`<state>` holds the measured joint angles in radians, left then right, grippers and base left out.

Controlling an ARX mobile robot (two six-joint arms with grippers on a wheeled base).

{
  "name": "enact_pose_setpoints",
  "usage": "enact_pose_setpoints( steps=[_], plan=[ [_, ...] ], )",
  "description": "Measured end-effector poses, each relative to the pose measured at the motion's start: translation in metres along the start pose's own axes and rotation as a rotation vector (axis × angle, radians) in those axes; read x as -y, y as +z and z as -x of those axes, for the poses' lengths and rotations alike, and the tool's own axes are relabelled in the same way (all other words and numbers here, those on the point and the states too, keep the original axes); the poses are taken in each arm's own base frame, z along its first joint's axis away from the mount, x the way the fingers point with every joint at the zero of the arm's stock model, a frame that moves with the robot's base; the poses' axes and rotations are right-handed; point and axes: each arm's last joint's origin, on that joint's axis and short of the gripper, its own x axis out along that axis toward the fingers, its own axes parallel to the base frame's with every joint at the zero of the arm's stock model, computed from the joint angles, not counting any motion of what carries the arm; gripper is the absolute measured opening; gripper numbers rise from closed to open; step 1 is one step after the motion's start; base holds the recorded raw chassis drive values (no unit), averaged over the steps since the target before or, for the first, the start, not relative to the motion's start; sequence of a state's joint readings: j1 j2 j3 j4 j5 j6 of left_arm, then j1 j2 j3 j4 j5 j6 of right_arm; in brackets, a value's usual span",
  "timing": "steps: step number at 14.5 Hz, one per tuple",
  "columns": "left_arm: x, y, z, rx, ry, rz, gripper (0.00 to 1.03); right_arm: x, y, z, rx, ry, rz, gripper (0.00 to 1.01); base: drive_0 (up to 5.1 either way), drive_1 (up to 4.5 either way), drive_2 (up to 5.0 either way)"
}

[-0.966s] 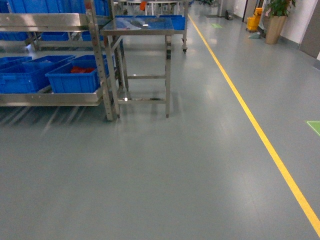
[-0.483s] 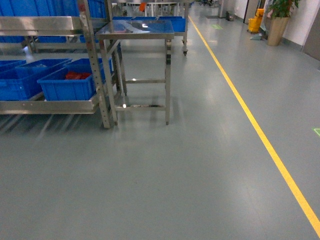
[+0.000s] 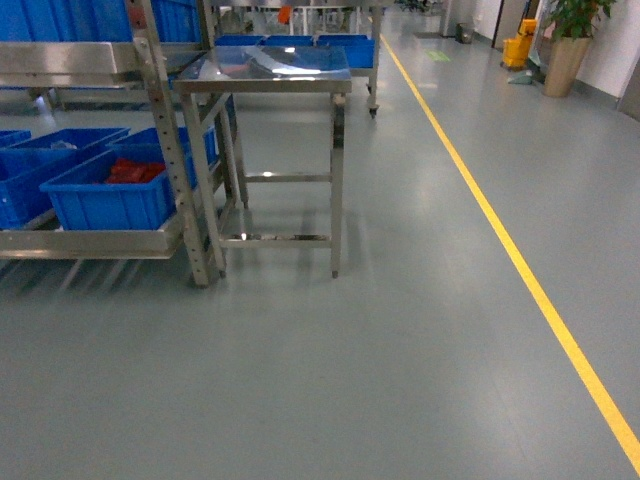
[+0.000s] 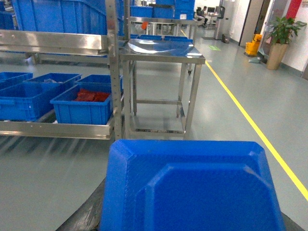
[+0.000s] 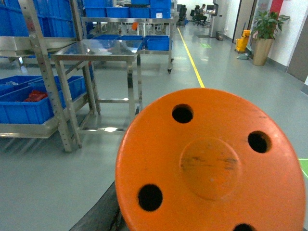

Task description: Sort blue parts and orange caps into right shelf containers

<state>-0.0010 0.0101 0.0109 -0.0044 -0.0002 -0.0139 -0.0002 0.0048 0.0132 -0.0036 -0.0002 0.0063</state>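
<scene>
Blue plastic fills the lower part of the left wrist view: a blue part (image 4: pixel 192 187), flat with bevelled corners and a raised inner panel, sits right up against the camera at 6 o'clock. The left claw is most likely pinching the part. In the right wrist view an orange cap (image 5: pixel 211 163), round with a central disc and dark holes around it, covers the frame from the centre to 5 o'clock; the right claw is likewise most likely gripping the cap.

Beyond, at 10 o'clock in the head view, stands the shelf (image 3: pixel 165 170) of perforated steel uprights. On its low rail rest blue containers (image 3: pixel 100 195); the nearest holds red pieces (image 3: pixel 135 172). Just beside the shelf stands a stainless-steel table (image 3: pixel 270 70). A yellow floor line (image 3: pixel 520 270) runs from 12 toward 4 o'clock, and a potted plant (image 3: pixel 570 40) stands at 1 o'clock.
</scene>
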Motion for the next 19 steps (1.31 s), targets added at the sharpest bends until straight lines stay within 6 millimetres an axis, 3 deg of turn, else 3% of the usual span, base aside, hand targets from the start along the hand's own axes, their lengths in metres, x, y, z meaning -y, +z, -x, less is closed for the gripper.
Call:
enact_pose_setpoints(
  steps=[19],
  plan=[
    [0.0000,-0.0004,0.0000,-0.004,0.000,0.000,0.43,0.0000,-0.0003,0.0000,-0.003,0.000,0.000,0.43,0.0,4.33,-4.3]
  ],
)
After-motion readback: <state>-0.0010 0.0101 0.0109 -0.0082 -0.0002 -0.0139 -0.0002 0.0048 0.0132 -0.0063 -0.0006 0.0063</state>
